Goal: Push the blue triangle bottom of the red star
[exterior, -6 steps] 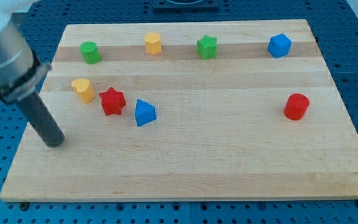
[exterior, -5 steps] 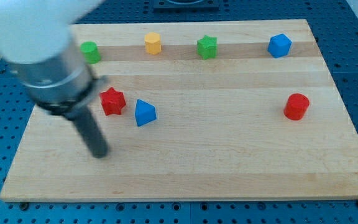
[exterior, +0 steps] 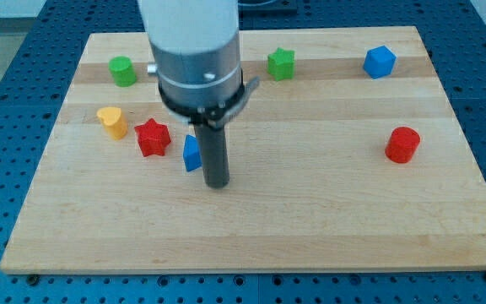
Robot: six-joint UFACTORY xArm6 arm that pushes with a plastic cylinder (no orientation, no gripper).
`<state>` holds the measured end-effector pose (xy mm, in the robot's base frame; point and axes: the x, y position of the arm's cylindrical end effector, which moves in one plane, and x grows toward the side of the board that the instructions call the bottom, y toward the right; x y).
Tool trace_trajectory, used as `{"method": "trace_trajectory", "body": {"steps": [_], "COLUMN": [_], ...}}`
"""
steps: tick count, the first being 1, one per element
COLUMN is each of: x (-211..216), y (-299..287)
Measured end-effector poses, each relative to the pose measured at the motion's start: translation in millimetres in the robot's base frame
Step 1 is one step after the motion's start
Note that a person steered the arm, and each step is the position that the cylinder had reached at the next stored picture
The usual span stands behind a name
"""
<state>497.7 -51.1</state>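
Our tip [exterior: 217, 182] stood at the view's right of the blue triangle [exterior: 191, 154], right against it, covering part of it. The red star [exterior: 152, 138] lay just left of the triangle, the yellow block [exterior: 111, 122] left again. The red cylinder [exterior: 402, 144] sat well apart, rightward.

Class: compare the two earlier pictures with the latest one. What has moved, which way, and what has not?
My tip swept from the view's left across to the blue triangle's right side, partly hiding it. The red star and other visible blocks kept their places.
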Motion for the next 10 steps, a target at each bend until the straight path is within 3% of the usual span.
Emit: {"method": "trace_trajectory", "body": {"steps": [2, 7, 9, 10], "x": [-30, -69, -79, -105], "y": [-10, -110, -43, -3]}}
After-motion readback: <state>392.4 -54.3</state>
